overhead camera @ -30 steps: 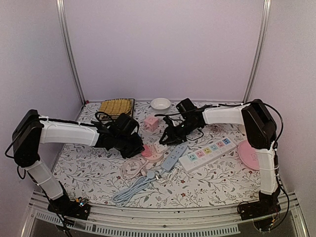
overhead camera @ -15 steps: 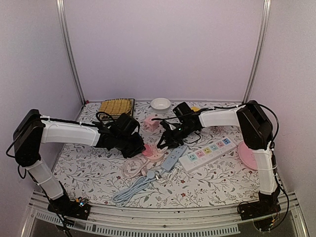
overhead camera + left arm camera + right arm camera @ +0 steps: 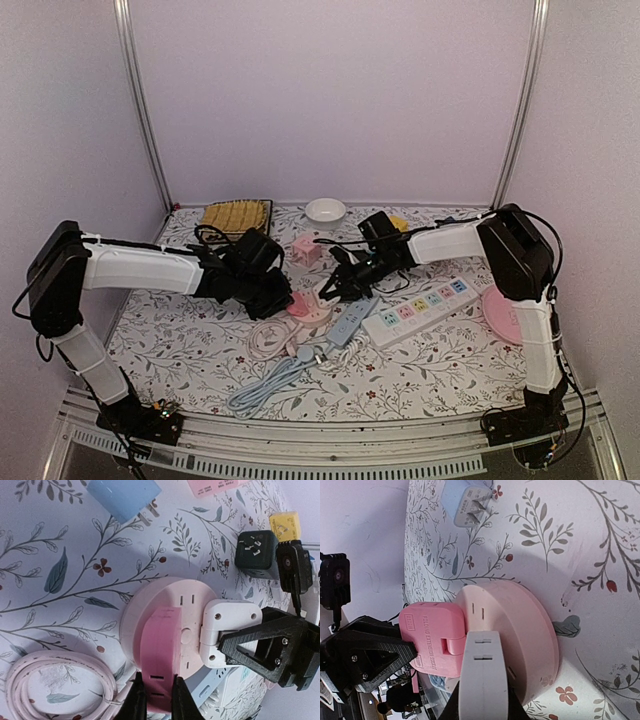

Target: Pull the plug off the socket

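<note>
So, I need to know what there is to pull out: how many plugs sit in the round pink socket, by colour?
pink plug: 1
white plug: 1
Total in the round pink socket: 2

Round pale-pink socket [image 3: 150,597] lying flat, pink plug [image 3: 160,647] and white plug [image 3: 227,625] inserted

Left arm [image 3: 140,268] stretched low toward the middle, left gripper [image 3: 156,700] clamped on the pink plug [image 3: 160,645], right arm [image 3: 455,238] bent at the elbow and reaching leftward, right gripper [image 3: 482,705] with fingers pressed on both sides of the white plug [image 3: 482,680], both grippers near, facing each other
</note>
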Controlling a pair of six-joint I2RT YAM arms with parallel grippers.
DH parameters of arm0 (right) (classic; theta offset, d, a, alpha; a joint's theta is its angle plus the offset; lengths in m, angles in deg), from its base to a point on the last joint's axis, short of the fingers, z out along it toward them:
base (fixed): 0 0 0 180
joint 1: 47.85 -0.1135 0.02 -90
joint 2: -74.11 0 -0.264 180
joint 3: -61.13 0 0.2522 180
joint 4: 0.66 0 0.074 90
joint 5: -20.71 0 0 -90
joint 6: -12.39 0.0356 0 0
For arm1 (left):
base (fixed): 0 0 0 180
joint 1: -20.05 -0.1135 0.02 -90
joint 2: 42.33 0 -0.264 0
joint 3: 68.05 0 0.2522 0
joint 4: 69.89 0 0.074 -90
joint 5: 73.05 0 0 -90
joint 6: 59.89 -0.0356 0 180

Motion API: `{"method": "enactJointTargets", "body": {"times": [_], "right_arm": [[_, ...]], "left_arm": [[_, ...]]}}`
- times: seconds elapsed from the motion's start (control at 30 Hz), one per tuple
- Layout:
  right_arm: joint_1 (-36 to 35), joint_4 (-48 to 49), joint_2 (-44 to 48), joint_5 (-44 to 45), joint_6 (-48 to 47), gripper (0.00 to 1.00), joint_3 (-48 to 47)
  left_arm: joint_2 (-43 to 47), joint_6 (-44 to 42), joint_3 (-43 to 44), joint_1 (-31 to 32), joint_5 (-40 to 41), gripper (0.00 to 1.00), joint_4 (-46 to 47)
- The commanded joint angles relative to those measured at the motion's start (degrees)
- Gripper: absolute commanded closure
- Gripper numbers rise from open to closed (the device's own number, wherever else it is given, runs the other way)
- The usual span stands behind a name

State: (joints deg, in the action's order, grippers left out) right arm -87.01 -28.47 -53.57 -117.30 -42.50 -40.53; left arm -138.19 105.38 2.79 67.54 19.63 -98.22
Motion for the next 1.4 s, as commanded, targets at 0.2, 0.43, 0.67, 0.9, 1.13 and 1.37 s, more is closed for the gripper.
{"method": "enactJointTargets", "body": {"times": [0.2, 0.43, 0.67, 0.9, 1.13, 1.37], "right_arm": [[-0.36, 17.64, 7.77, -11.57, 5.93, 0.91, 3.24], [0.34, 20.06, 9.31, -12.73, 5.87, 0.91, 4.62], [0.37, 21.73, 9.11, -14.95, 6.11, 0.91, 5.03], [1.75, 16.38, 10.22, -8.98, 4.49, 0.91, 4.94], [3.55, -1.54, 10.39, 6.19, -6.35, 0.91, 0.69], [3.48, -11.53, 9.39, 19.25, -13.83, 0.85, -3.88]], "left_arm": [[-3.63, 0.06, -0.55, 1.34, -0.13, 1.0, -6.17], [-5.16, -0.07, 1.28, 1.3, -0.19, 1.0, -6.82], [-6.25, -0.04, 2.37, 1.3, -0.17, 1.0, -7.31], [-5.97, 0.19, 3.05, 1.3, 0.79, 1.0, -8.61], [-2.52, 1.34, 2.12, 1.31, 3.66, 1.0, -11.66], [0.72, 2.72, -0.87, 1.31, 4.56, 1.0, -12.19]]}}
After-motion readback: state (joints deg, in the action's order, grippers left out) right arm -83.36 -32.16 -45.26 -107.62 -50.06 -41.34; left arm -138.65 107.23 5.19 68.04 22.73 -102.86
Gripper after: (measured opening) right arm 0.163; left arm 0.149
